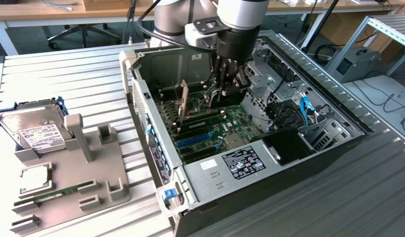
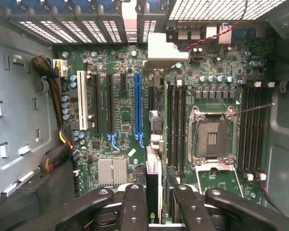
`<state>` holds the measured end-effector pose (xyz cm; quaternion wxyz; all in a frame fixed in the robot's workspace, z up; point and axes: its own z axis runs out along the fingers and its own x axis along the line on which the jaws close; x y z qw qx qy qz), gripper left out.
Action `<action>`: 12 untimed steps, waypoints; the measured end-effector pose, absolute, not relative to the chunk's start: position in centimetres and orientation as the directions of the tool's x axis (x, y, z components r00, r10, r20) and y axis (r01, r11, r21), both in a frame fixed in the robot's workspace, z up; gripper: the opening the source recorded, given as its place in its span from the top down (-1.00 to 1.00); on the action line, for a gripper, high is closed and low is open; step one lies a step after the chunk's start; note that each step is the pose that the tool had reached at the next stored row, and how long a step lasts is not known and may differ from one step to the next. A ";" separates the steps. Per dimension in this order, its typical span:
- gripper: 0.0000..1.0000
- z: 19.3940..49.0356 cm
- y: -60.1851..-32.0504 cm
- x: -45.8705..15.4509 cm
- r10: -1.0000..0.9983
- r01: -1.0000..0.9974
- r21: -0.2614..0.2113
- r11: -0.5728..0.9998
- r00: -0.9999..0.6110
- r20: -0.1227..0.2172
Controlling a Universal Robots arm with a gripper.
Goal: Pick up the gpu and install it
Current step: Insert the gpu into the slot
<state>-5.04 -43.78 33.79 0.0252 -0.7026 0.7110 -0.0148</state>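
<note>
- While the silver-and-black robot arm is reaching down into the open grey computer case (image 1: 189, 64) in the exterior view, its black gripper (image 1: 223, 91) is clamping the slim green gpu card with the silver end bracket (image 1: 184, 106), holding it on edge just above the green motherboard (image 1: 216, 131).
- Sitting well apart at the exterior view's left, a grey moulded parts tray (image 1: 103, 173) is carrying a silver boxy hard drive with a white label (image 1: 32, 129) and a narrow green RAM stick (image 1: 54, 193).
- Looking down from the wrist view, the gripper (image 2: 154, 202) is pinching the gpu (image 2: 154, 168) edge-on between its black fingers (image 2: 134, 207).
- The card is hanging just beside the long blue expansion slot (image 2: 137, 108), between it and the black memory slots (image 2: 176, 125).
</note>
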 end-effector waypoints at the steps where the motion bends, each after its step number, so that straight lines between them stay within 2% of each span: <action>1: 0.47 33.8 -43.8 -5.0 -1.000 -0.998 -0.057 0.012 -0.011 -0.015; 12: 0.47 33.7 -44.2 -5.0 -1.000 -0.998 -0.056 0.012 -0.011 -0.015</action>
